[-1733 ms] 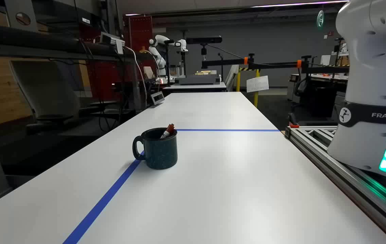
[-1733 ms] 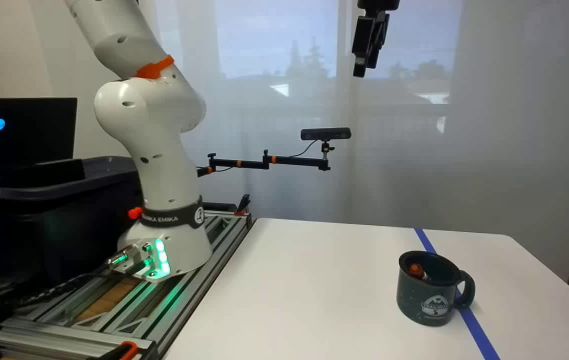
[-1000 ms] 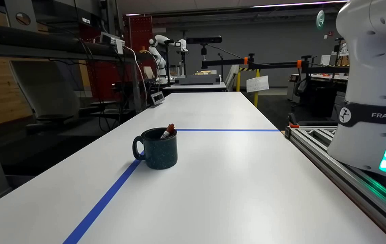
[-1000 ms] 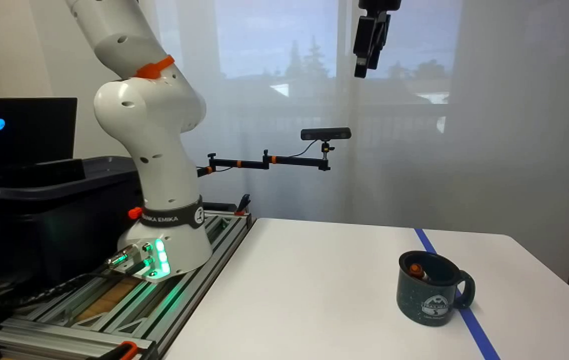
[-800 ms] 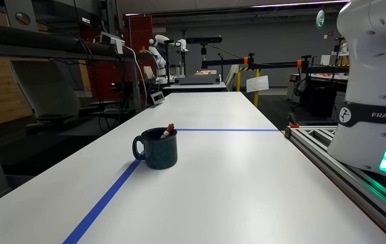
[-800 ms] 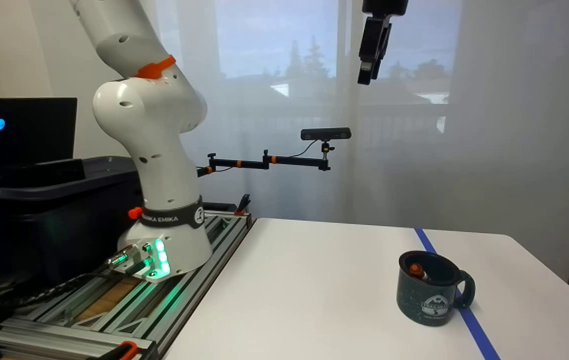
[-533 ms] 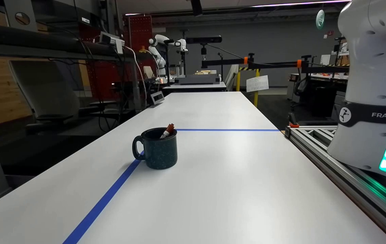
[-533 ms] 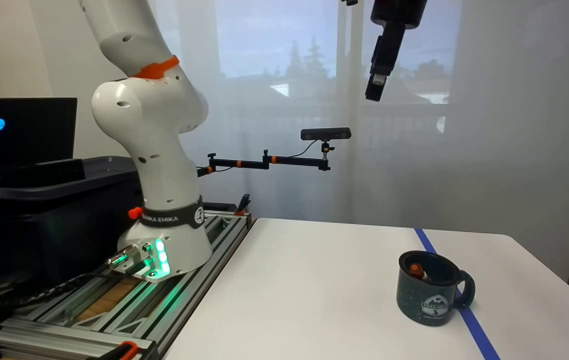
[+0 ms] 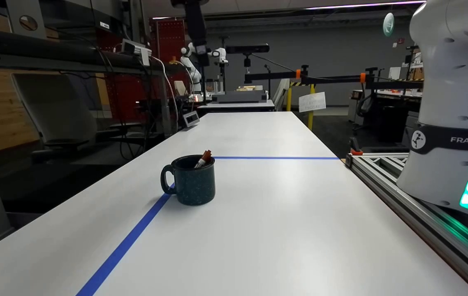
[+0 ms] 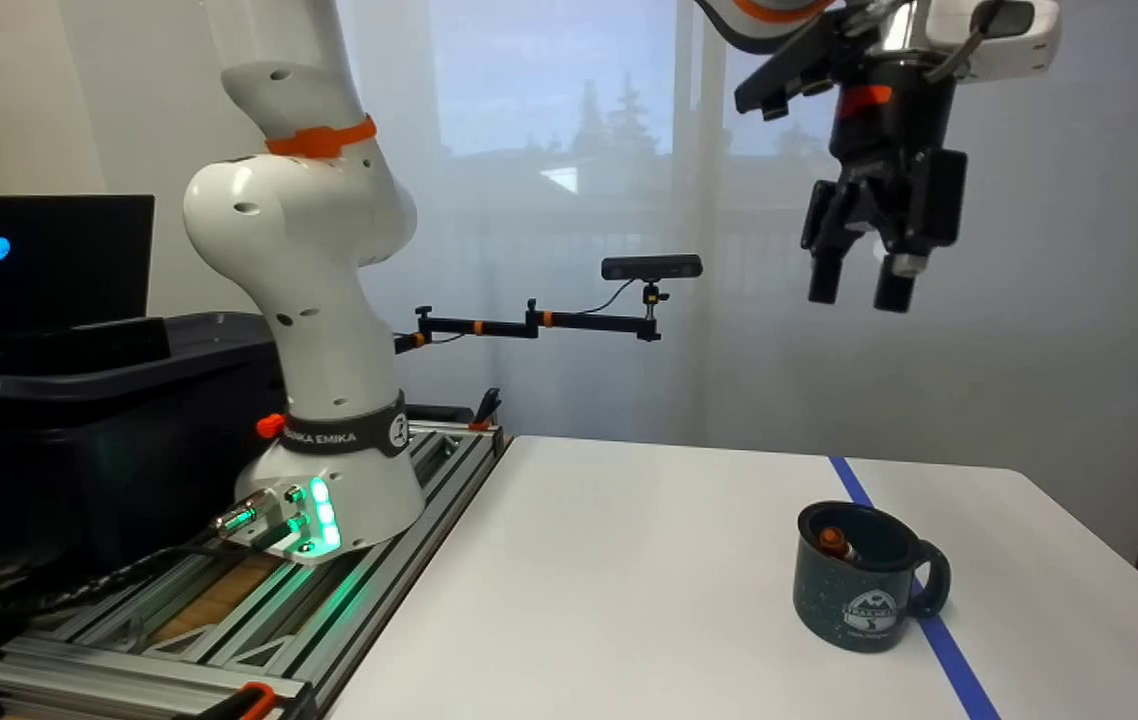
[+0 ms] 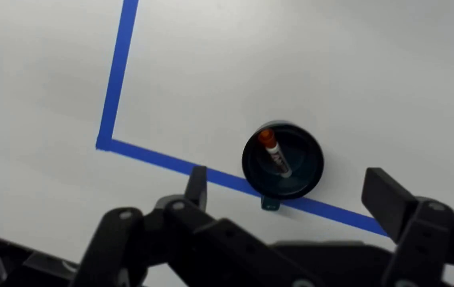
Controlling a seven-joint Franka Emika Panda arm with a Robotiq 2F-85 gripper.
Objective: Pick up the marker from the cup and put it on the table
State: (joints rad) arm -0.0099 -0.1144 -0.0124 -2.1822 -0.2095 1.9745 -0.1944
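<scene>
The marker, with an orange-red cap and white labelled barrel, leans inside the cup. It shows in both exterior views (image 9: 203, 158) (image 10: 834, 543) and in the wrist view (image 11: 275, 153), cap against the rim. The dark teal cup (image 9: 195, 185) (image 10: 844, 600) (image 11: 315, 175) stands upright on the white table (image 9: 283, 230) (image 10: 629, 580) (image 11: 195, 79), its handle over a blue tape line. My gripper (image 10: 859, 288) is open and empty, high above the cup and apart from it. In the wrist view the cup lies between the spread fingers (image 11: 287, 185). An exterior view shows the gripper (image 9: 202, 55) only partly.
Blue tape lines (image 11: 117, 71) (image 9: 275, 158) meet at a corner near the cup. A black camera on a jointed bar (image 10: 651, 267) (image 9: 247, 48) stands beyond the table. A small grey device (image 9: 191, 119) sits at the table's edge. A dark bin (image 10: 109, 450) stands behind the robot base.
The gripper has come down and across toward the cup and turned, so both fingers now show apart. It has entered an exterior view from the top. The cup and marker have not moved.
</scene>
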